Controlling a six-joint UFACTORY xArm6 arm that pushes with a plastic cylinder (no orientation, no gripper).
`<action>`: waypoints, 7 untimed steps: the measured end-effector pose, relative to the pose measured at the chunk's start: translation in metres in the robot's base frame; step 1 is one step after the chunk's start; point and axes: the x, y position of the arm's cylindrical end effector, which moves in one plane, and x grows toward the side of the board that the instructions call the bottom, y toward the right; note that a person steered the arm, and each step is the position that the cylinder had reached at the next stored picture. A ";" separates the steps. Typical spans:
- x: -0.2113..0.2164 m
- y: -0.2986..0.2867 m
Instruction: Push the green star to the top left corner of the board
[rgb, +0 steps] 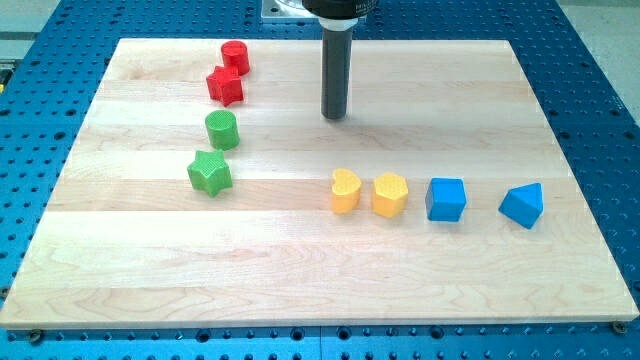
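Note:
The green star (209, 173) lies on the wooden board (320, 270) at the view's left, a little above mid height. A green cylinder (222, 129) stands just above it. My tip (334, 116) is at the view's upper middle, well to the right of and above the green star, touching no block.
A red star (225, 86) and a red cylinder (235, 56) sit near the top left, above the green cylinder. A yellow heart (345, 191), a yellow hexagon (391, 195), a blue cube (446, 199) and a blue triangular block (522, 205) form a row at the right.

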 end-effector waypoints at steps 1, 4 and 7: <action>0.000 0.000; 0.002 0.001; 0.021 -0.009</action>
